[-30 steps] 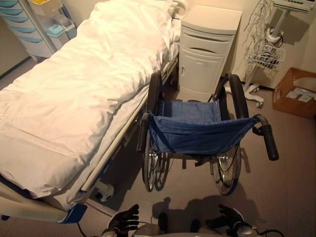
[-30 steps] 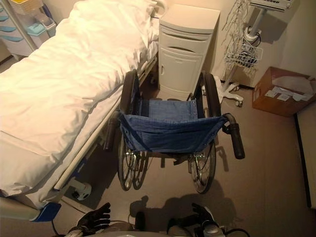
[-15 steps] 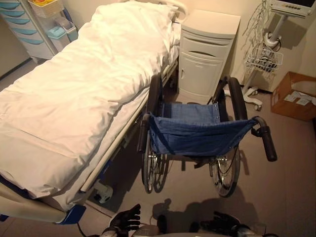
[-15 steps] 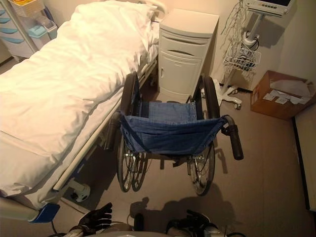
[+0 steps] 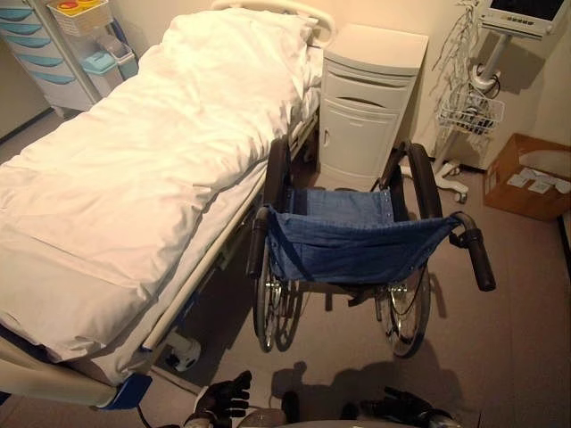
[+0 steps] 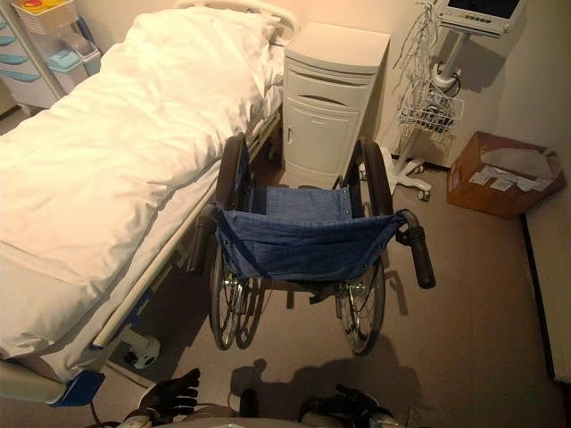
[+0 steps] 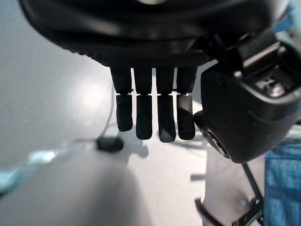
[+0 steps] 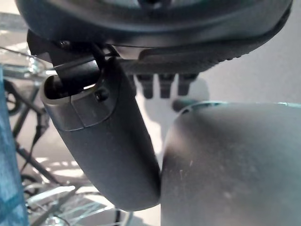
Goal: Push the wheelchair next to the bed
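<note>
A wheelchair (image 5: pixel 357 245) with a blue cloth seat and back stands on the floor, its left wheel close beside the bed (image 5: pixel 134 169) with its white cover. Its two dark push handles (image 5: pixel 480 259) point towards me. My left hand (image 5: pixel 223 399) hangs low in front of me, well short of the chair, and its fingers (image 7: pixel 155 117) are straight and hold nothing. At the same height, my right hand (image 5: pixel 401 406) is relaxed and empty, its thumb (image 8: pixel 108 141) standing free. Neither hand touches the wheelchair.
A white bedside cabinet (image 5: pixel 370 107) stands just beyond the wheelchair at the bed's head. To the right are a monitor stand with a wire basket (image 5: pixel 471 107) and a cardboard box (image 5: pixel 526 174). A drawer trolley (image 5: pixel 45 45) is beyond the bed, far left.
The camera has shifted, showing more of the bed's head end. Both hands have stayed at about the same height. The wheelchair stays beside the bed.
</note>
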